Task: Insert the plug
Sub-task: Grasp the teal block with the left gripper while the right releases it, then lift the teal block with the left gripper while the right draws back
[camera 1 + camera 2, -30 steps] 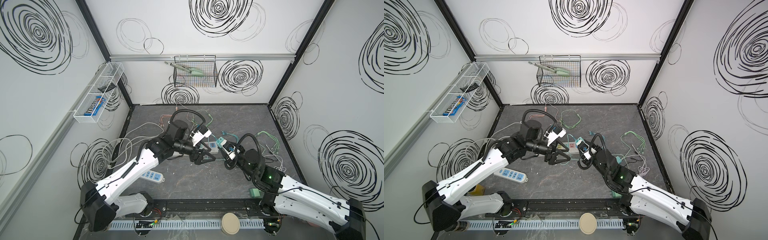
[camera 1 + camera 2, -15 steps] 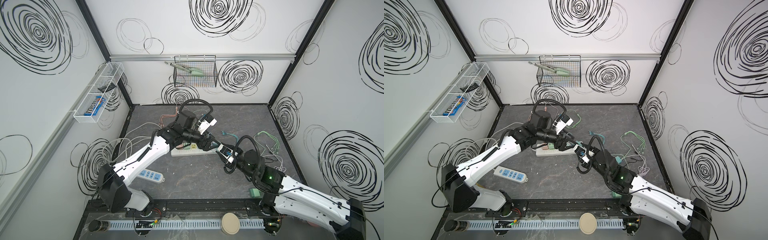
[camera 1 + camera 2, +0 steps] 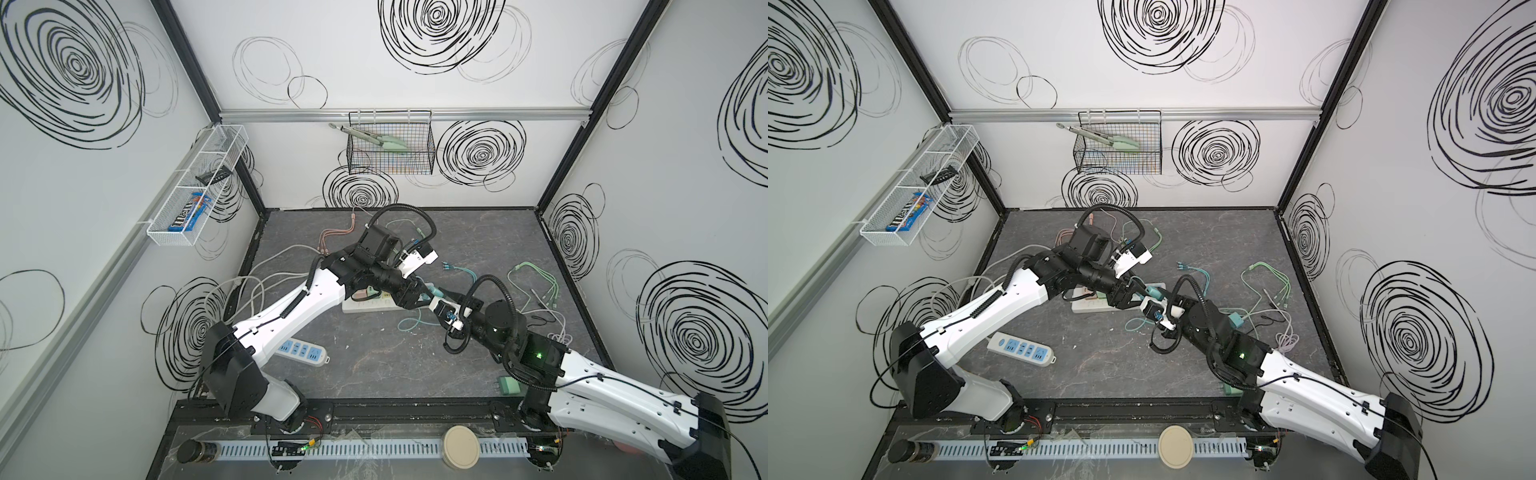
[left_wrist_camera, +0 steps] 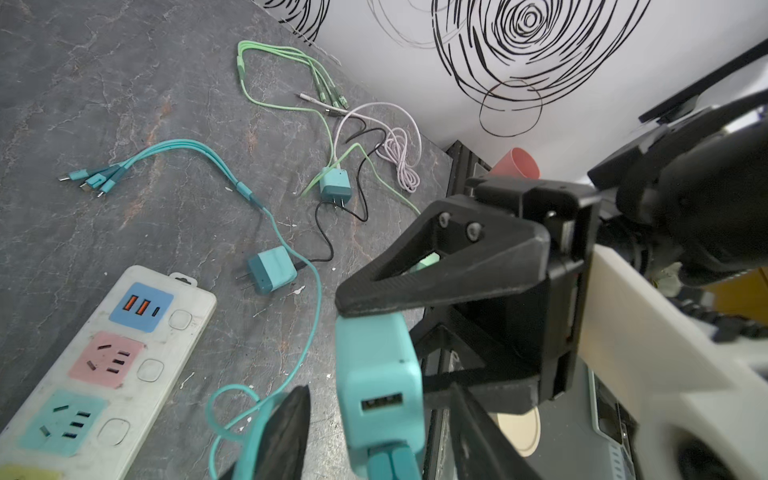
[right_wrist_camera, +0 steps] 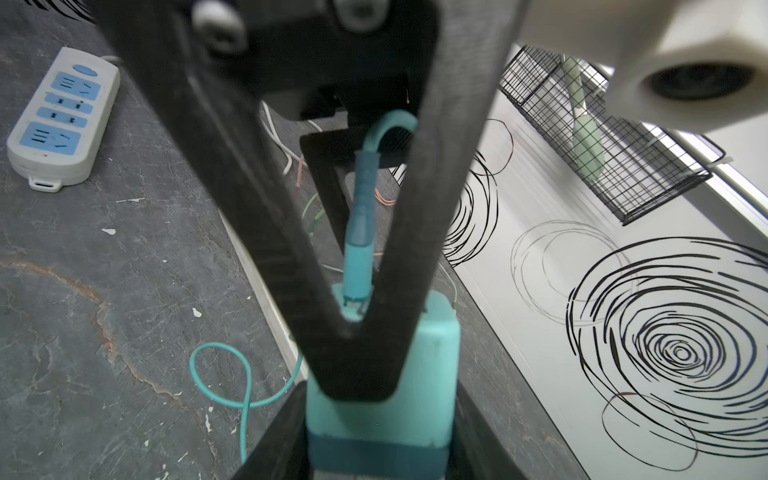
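at the front edge a rail [image 3: 395, 409] carries a slotted cable duct [image 3: 374, 449], a cream disc [image 3: 460, 446] and a dark jar [image 3: 195, 451]. the table [image 3: 374, 374] is dark grey and marbled, boxed in by white walls [image 3: 415, 95] scrawled with black swirls. near its front-left corner lies a white-and-blue power strip [image 3: 301, 351]; by the front-right corner sits a green charger block [image 3: 509, 384].

mid-table the right gripper [image 5: 380, 399] is clenched on a teal charger [image 4: 376, 357], held above the table. the left gripper [image 4: 380, 419] reaches it from the left. its jaws stand either side of the usb plug [image 5: 358, 232] with gaps showing, not pressed on it. the plug's tip meets the charger's end face; how deep it sits i cannot tell.

just behind lies a white power strip [image 3: 370, 305] with blue, pink and teal sockets. loose cables [image 3: 536, 278] spread toward the right and back edges. on the back wall hangs a black wire basket [image 3: 390, 153] with tongs [image 3: 374, 139], on the left wall a white mesh shelf [image 3: 195, 187].

a second ago the left arm [image 3: 291, 307] was drawn back over that coloured strip, hiding it, jaws spread wider; now it stretches out to the charger. the right gripper's hold is unchanged.
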You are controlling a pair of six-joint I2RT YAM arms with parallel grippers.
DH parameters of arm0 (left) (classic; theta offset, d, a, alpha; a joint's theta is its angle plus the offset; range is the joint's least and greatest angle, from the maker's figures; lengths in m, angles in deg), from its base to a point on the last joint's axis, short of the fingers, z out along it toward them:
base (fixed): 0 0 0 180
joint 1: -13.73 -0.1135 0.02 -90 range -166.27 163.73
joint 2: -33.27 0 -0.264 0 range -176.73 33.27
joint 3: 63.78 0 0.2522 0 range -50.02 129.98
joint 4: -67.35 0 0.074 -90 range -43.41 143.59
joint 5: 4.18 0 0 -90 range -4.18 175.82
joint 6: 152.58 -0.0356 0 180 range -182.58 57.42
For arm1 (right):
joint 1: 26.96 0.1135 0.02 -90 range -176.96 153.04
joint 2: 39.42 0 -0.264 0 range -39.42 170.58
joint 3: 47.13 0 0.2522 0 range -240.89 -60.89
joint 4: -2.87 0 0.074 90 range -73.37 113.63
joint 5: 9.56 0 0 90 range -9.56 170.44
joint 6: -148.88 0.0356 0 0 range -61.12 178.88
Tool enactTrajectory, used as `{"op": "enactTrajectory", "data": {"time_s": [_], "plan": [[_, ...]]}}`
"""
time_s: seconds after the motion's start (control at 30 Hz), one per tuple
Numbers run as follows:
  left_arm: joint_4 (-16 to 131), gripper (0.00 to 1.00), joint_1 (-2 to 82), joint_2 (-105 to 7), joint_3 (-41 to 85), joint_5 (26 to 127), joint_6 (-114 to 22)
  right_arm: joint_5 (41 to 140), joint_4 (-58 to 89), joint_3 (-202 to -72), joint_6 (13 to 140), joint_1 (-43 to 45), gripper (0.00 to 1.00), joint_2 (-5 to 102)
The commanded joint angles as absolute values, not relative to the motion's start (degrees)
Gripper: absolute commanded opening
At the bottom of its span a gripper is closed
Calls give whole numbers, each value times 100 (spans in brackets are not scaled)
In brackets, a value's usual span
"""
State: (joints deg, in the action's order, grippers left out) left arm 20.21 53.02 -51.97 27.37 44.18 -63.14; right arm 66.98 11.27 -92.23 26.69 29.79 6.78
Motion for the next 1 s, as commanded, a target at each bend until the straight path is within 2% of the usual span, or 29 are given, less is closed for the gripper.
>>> {"op": "enactTrajectory", "data": {"time_s": [0.0, 0.23, 0.3, 0.37, 0.4, 0.47, 0.6, 0.73, 0.8, 0.97], "plan": [[2027, 52, 5337, -5251, 2917, 4448, -6495, 6675, 825, -9441, 2546, 3043, 39, 638], [2177, 45, 5371, -5312, 2891, 4391, -6364, 6830, 745, -9433, 2542, 3107, 39, 639], [2211, 37, 5373, -5322, 2882, 4360, -6338, 6878, 742, -9437, 2508, 3130, 39, 662], [2279, 24, 5373, -5309, 2879, 4374, -6286, 6897, 729, -9423, 2554, 3131, 41, 662], [2295, 16, 5364, -5289, 2890, 4398, -6276, 6792, 634, -9398, 2799, 3127, 46, 651], [2280, 0, 5326, -5233, 2923, 4519, -6280, 6770, 732, -9430, 3399, 3005, 69, 636], [2304, 0, 5121, -5087, 2909, 4641, -6275, 6958, 1454, -9519, 5434, 1971, 88, 604], [2204, 0, 5047, -5066, 2926, 4640, -6302, 7812, 2147, -9527, 7390, 637, 97, 642], [2204, 0, 5047, -5045, 2913, 4637, -6302, 8325, 2521, -9638, 8001, 76, 97, 798], [2331, 0, 5039, -4980, 2831, 4660, -6259, 8660, 3154, -9768, 9719, -691, 97, 1003]]}}
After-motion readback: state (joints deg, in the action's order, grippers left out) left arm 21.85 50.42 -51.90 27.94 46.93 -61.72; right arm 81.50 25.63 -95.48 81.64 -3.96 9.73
